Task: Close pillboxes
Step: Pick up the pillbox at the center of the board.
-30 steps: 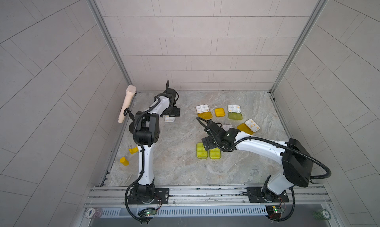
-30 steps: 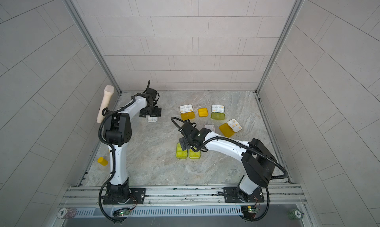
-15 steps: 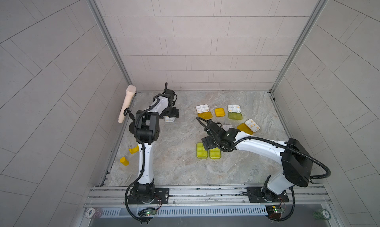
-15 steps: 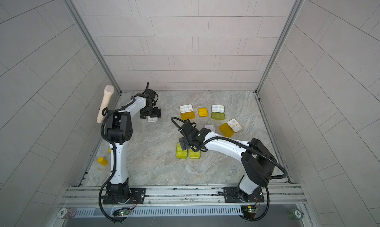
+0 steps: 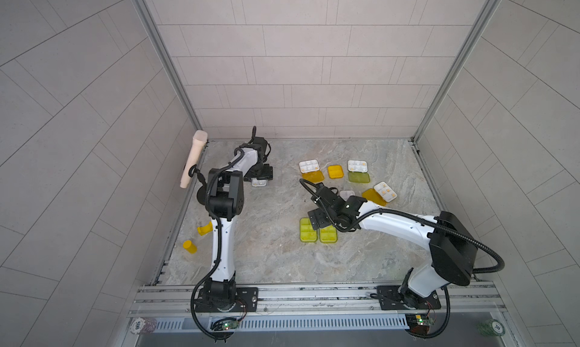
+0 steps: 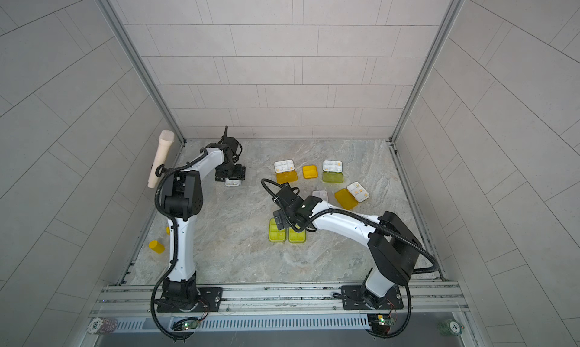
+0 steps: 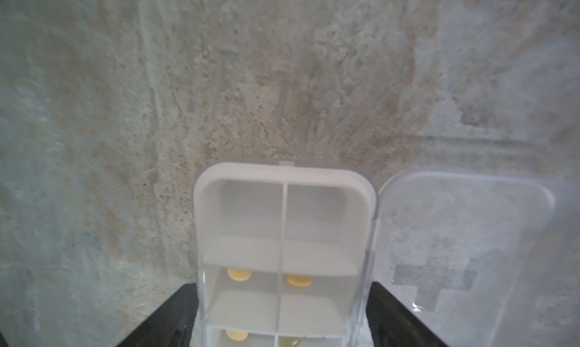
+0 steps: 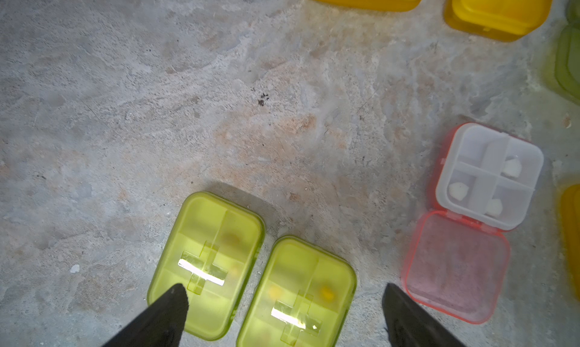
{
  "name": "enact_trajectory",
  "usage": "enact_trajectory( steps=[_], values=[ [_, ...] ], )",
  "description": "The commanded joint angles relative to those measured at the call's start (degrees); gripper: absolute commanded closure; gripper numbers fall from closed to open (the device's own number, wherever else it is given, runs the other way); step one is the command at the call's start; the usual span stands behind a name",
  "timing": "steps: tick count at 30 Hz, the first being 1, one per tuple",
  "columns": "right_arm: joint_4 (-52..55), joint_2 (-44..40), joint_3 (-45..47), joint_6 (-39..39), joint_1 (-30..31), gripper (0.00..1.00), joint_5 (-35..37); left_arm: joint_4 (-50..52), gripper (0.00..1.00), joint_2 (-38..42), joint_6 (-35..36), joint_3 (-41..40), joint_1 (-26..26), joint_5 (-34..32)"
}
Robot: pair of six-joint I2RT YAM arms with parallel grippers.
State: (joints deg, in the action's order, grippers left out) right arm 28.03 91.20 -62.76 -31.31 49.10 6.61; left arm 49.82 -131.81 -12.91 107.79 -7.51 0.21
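My left gripper (image 7: 284, 317) is shut on the white tray of a clear-lidded pillbox (image 7: 282, 223) at the back left (image 5: 259, 182); its lid (image 7: 464, 254) lies open beside it. My right gripper (image 8: 284, 298) hangs open over two closed yellow-green pillboxes (image 8: 207, 260) (image 8: 298, 292), which show in both top views (image 5: 308, 234) (image 6: 296, 235). A pink pillbox (image 8: 489, 176) lies open next to them. Farther back lie an open orange pillbox (image 5: 309, 165), a closed orange one (image 5: 335, 171), an open green one (image 5: 357, 165) and another open orange one (image 5: 385, 191).
A small yellow cylinder (image 5: 190, 246) and a yellow piece (image 5: 204, 228) lie by the left wall. A beige wooden handle (image 5: 193, 163) leans on that wall. Tiled walls close in three sides. The arm bases stand on the front rail (image 5: 314, 293).
The left gripper's jaws have drawn in against the sides of the clear-lidded pillbox's tray. The right arm and the other pillboxes have stayed put.
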Motion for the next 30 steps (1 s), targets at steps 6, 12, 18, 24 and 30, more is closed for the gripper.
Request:
enact_trajectory(
  steps=[6, 12, 18, 24, 30],
  values=[
    [0.3, -0.1, -0.1, -0.2, -0.1, 0.04, 0.6, 0.3, 0.19, 0.7, -0.6, -0.6, 0.3, -0.8],
    [0.4, -0.3, -0.1, -0.2, 0.0, 0.04, 0.4, -0.1, 0.22, 2.0, -1.3, -1.6, 0.3, -0.9],
    [0.3, -0.4, -0.2, -0.2, 0.0, 0.05, 0.4, -0.3, 0.22, 3.0, -2.0, -2.5, 0.4, -1.3],
    [-0.3, -0.5, -0.2, 0.3, -0.1, 0.04, 0.3, -0.5, 0.22, 5.1, -3.1, -5.7, 0.3, -1.4],
    [-0.5, -0.3, -0.4, 0.7, -0.1, 0.05, -0.1, -2.1, 0.23, 9.9, -5.5, -11.7, 0.0, -0.5]
  ],
)
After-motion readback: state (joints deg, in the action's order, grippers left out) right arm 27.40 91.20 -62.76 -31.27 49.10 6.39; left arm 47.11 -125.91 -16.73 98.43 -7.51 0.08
